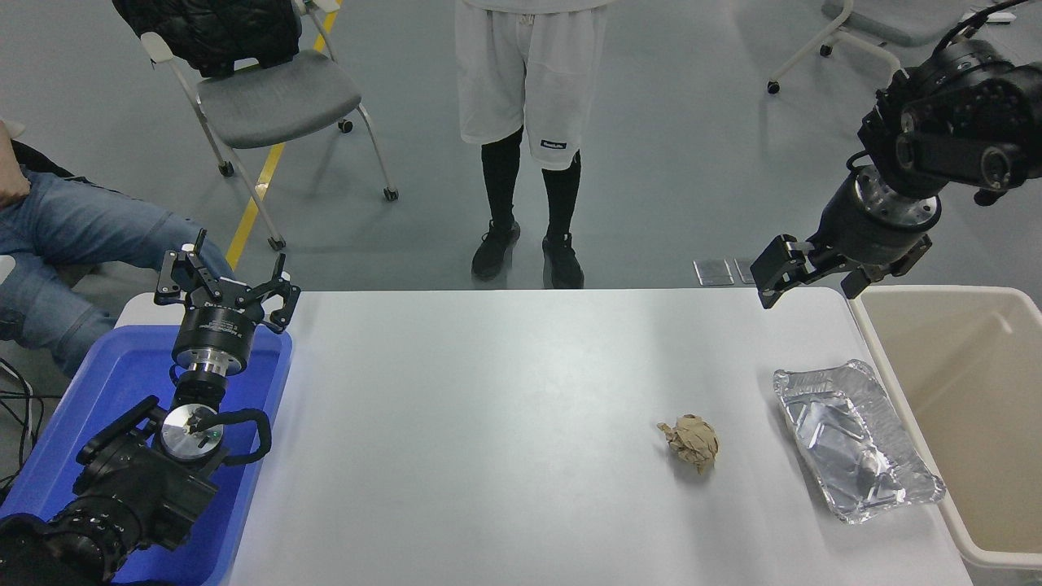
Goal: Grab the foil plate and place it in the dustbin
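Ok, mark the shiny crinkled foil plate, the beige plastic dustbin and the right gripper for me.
shiny crinkled foil plate (856,439): head view, its dented floor.
beige plastic dustbin (899,407): head view, near rim.
right gripper (806,277): head view, between fingertips.

Shiny silver crinkled foil plate (855,443), beige dustbin (961,391), brown paper ball (690,442), white table (488,423), blue tub (122,382), both grippers blk: left (224,285), right (806,273).

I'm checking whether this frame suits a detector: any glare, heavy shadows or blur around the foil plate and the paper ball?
Head view: the foil plate shows bright specular patches and dark reflections in its creases; the brown paper ball is sharp with a soft, short shadow; the white table is evenly lit with a faint sheen; the right end effector is crisp, without motion blur.
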`<state>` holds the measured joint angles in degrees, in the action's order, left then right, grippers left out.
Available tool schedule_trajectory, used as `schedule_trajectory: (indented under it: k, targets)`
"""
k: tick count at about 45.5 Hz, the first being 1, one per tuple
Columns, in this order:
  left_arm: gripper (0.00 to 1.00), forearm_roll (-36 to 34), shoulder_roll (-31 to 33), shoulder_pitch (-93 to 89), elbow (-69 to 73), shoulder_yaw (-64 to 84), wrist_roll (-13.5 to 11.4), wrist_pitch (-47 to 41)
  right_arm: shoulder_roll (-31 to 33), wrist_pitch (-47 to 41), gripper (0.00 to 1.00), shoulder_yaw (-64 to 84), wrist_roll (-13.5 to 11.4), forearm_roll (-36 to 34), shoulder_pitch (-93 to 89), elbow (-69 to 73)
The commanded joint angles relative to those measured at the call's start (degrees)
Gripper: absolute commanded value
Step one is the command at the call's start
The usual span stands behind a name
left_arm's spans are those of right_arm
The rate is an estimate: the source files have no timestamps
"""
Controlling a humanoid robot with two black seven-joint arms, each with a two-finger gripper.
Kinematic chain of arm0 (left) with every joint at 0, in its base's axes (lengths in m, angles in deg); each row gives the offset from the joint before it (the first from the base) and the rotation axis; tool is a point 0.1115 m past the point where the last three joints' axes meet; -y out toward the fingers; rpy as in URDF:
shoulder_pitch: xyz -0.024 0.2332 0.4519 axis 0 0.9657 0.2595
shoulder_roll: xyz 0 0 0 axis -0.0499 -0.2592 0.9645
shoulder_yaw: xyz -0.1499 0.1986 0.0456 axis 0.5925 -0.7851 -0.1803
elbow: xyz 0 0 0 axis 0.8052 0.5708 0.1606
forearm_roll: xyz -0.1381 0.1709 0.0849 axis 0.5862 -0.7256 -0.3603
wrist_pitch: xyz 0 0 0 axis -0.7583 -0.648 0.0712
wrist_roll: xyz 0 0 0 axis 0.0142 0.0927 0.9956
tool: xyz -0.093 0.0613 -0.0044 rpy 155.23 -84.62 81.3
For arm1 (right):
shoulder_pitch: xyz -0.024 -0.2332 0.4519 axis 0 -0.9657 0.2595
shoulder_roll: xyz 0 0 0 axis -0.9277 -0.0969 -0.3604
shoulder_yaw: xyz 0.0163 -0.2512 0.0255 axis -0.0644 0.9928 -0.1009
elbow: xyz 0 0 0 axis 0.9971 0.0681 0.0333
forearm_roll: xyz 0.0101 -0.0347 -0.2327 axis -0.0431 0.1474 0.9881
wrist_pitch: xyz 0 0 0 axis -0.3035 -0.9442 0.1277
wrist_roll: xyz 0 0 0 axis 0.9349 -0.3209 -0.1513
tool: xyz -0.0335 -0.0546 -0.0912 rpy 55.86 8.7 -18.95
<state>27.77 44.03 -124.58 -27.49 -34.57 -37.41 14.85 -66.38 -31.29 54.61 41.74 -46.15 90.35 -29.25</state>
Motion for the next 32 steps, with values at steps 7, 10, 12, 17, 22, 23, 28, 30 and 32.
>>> schedule_trajectory:
  k: [7, 10, 12, 17, 22, 23, 28, 30, 32]
  targets:
    - [0.99, -0.04, 0.0, 0.0, 0.0, 0.0, -0.02, -0.08, -0.23, 0.0, 1.0, -0.1, 0.0, 0.0, 0.06, 0.0]
    - [0.99, 0.05, 0.0, 0.0, 0.0, 0.0, -0.02, -0.08, -0.23, 0.0, 1.0, -0.63, 0.0, 0.0, 0.06, 0.0]
    - [0.99, 0.05, 0.0, 0.0, 0.0, 0.0, -0.02, -0.08, -0.23, 0.0, 1.0, -0.98, 0.0, 0.0, 0.15, 0.0]
    - [0.99, 0.05, 0.0, 0.0, 0.0, 0.0, -0.02, -0.08, -0.14, 0.0, 1.0, -1.59, 0.0, 0.0, 0.33, 0.0]
    - [0.99, 0.05, 0.0, 0.0, 0.0, 0.0, -0.02, -0.08, -0.14, 0.0, 1.0, -1.77, 0.0, 0.0, 0.59, 0.0]
    - [0.99, 0.05, 0.0, 0.0, 0.0, 0.0, -0.02, -0.08, -0.14, 0.0, 1.0, -1.77, 0.0, 0.0, 0.59, 0.0]
    - [0.99, -0.04, 0.0, 0.0, 0.0, 0.0, -0.02, -0.07, 0.03, 0.0, 1.0, -1.77, 0.0, 0.0, 0.94, -0.18]
    - [0.99, 0.05, 0.0, 0.0, 0.0, 0.0, -0.02, -0.08, 0.03, 0.0, 1.0, -1.77, 0.0, 0.0, 1.03, -0.18]
    - [0.99, -0.04, 0.0, 0.0, 0.0, 0.0, -0.02, -0.08, 0.03, 0.0, 1.0, -1.86, 0.0, 0.0, 1.03, -0.18]
